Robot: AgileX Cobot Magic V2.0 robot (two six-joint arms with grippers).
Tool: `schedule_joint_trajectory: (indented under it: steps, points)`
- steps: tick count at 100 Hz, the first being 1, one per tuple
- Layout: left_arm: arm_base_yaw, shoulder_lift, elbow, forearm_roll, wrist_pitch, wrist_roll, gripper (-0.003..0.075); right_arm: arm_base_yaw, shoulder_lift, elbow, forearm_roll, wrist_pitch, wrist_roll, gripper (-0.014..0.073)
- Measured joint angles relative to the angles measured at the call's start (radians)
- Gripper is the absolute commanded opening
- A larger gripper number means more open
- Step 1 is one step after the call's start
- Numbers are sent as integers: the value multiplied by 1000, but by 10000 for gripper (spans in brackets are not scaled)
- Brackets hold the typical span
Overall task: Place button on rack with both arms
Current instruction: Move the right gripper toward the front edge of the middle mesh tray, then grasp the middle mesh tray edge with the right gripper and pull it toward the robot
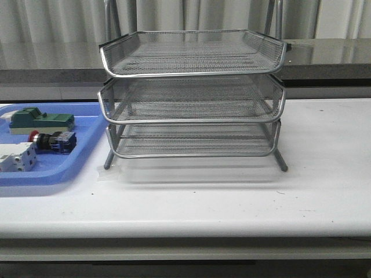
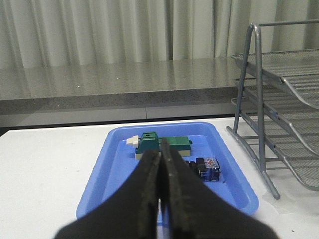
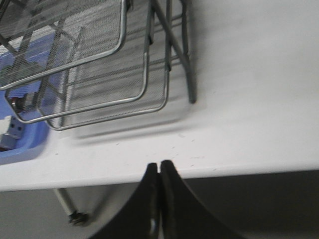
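Note:
The button [image 1: 53, 140], with its red cap, black body and blue rear block, lies in the blue tray [image 1: 52, 175] at the left of the front view. In the left wrist view only its black body and blue rear block [image 2: 206, 169] show beside my fingers. The silver three-tier wire rack [image 1: 192, 95] stands mid-table; it also shows in the left wrist view [image 2: 279, 119] and the right wrist view [image 3: 99, 64]. My left gripper [image 2: 160, 155] is shut and empty, above the tray's near end. My right gripper [image 3: 160, 165] is shut and empty, over the table's front edge. Neither arm shows in the front view.
A green block [image 1: 40, 120] lies at the back of the blue tray and a white-grey terminal block [image 1: 16, 157] at its front. A grey counter and curtains run behind the table. The white table [image 1: 324, 174] lies right of the rack.

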Motion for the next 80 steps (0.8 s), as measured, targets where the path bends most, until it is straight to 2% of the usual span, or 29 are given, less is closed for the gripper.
schedule_joint_trajectory:
  steps: [13, 24, 38, 51, 58, 80]
  points:
    - [0, 0, 0, 0, 0, 0, -20, 0, 111, 0, 171, -9, 0, -60]
    - [0, 0, 0, 0, 0, 0, -20, 0, 204, 0, 264, -37, 0, -54]
    - [0, 0, 0, 0, 0, 0, -20, 0, 306, 0, 362, -71, -53, 41]
    - [0, 0, 0, 0, 0, 0, -20, 0, 382, 0, 501, -86, -181, 189]
    - [0, 0, 0, 0, 0, 0, -20, 0, 420, 0, 595, -93, -276, 238]
    - [0, 0, 0, 0, 0, 0, -20, 0, 540, -2, 952, -108, -632, 277]
